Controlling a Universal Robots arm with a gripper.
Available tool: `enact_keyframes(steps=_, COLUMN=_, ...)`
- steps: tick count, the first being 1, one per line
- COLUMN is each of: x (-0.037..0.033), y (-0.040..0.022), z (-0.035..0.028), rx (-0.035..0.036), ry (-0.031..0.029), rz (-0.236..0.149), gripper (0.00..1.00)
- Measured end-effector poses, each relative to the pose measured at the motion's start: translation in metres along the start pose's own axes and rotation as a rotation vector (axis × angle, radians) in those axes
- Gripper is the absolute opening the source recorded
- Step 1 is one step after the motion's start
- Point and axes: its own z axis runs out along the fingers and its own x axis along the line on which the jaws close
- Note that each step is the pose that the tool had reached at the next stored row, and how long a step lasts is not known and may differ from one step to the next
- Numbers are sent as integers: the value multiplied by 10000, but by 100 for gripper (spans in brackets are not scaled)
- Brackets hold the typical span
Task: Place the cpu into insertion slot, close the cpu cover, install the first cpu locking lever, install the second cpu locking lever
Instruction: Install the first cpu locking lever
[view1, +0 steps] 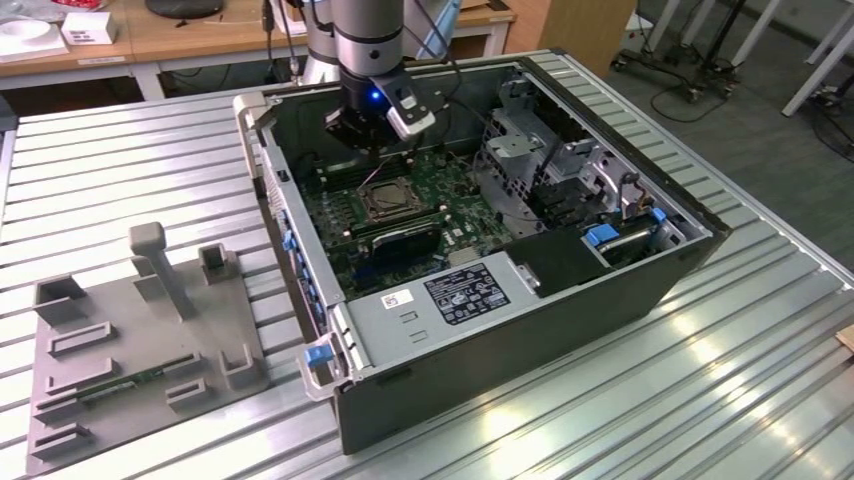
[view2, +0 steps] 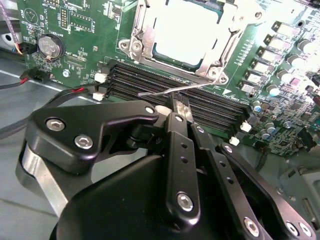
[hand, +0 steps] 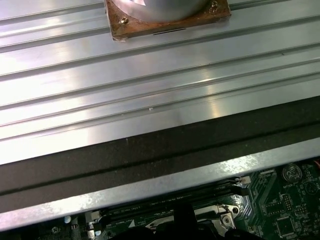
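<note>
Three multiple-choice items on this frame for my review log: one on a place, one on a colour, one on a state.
1. Where is the cpu?
A on the ribbed table
B on the circuit board, framed by the cpu cover
C on the grey fixture tray

2. What colour is the circuit board?
A blue
B red
C green

3. How does the cpu cover stand?
A down flat around the cpu
B raised upright
C taken out of the case

Key: 1 B, its grey top shows through the cover's cut-out; 2 C, green in both wrist views; 3 A, the frame lies level on all sides.
</note>
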Motion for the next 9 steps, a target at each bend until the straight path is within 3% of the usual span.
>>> enact_keyframes(steps=9, x=0, y=-2, z=11, rx=1, ry=0, rz=2, gripper=11)
